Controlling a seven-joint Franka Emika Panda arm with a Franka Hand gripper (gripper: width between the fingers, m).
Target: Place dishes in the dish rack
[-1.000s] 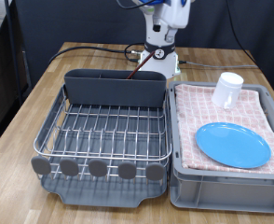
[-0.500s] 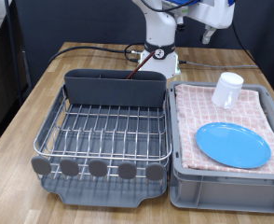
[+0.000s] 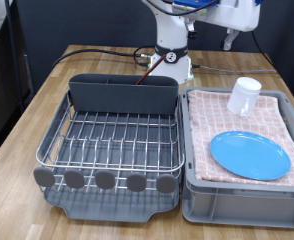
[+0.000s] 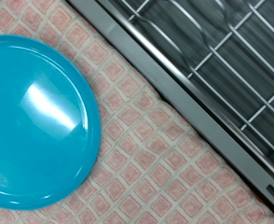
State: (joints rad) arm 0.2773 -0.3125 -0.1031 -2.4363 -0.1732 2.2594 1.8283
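Observation:
The light-blue plate lies flat on the pink checked cloth in the grey bin. The white mug stands at the bin's far end. A wooden spoon stands in the rack's cutlery box. The dish rack, with its tall cutlery box and row of round tabs, stands at the exterior view's left with nothing else in it. My gripper hangs high above the bin's far end, open and holding nothing. The wrist view shows the plate, the cloth and the rack's wire grid, but no fingers.
The robot base stands behind the rack, with dark cables running across the wooden table. Rack and bin sit side by side, nearly touching.
The arm has swung from above its base to the exterior view's right, bringing the gripper over the bin's far end. Plate, mug and rack have not moved.

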